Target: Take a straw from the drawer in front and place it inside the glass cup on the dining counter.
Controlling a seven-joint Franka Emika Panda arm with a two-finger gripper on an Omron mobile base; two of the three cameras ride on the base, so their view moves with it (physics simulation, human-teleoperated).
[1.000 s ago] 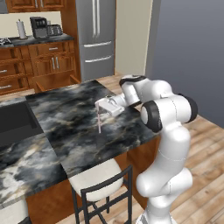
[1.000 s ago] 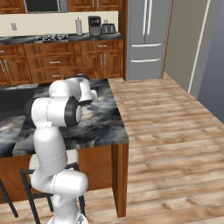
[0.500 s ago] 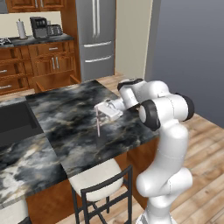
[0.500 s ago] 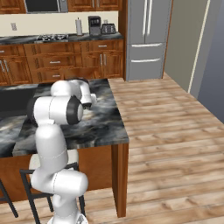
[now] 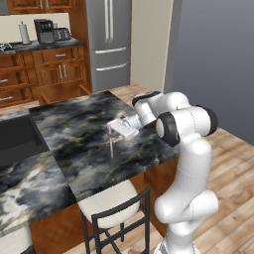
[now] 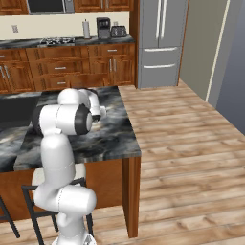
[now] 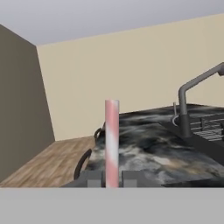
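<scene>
- Left base view: from my remote station I see the white arm reaching over the dining counter (image 5: 89, 149), a black-and-grey marble desk with whitish veins on a reddish-brown wooden base.
- The end effector (image 5: 112, 130) sits above the middle of the slab, its jaws clamped together on the straw (image 5: 111, 146), which hangs straight down from them toward the marble.
- Whether the straw's lower tip touches the slab I cannot tell.
- Hand view: the straw (image 7: 111, 142) stands between the two dark finger tips as a pale pink-and-white stick, running up the middle of the picture.
- Beyond it I see the marble top, a dark curved faucet (image 7: 192, 100) at a sink, a cream wall and a strip of wood floor.
- Left base view: a dark sink basin (image 5: 17, 139) is set into the desk at the left, and a cream-seated stool with a black frame (image 5: 111, 208) is tucked under the near edge.
- Right base view: the desk's corner (image 6: 129, 143) juts over pale wood plank flooring (image 6: 191, 162).
- Along the back wall run reddish-brown cabinets (image 6: 67, 72) with silver handles, a steel refrigerator (image 6: 160, 43), a coffee maker (image 6: 103, 27) and a toaster (image 6: 118, 31) on the dark worktop.
</scene>
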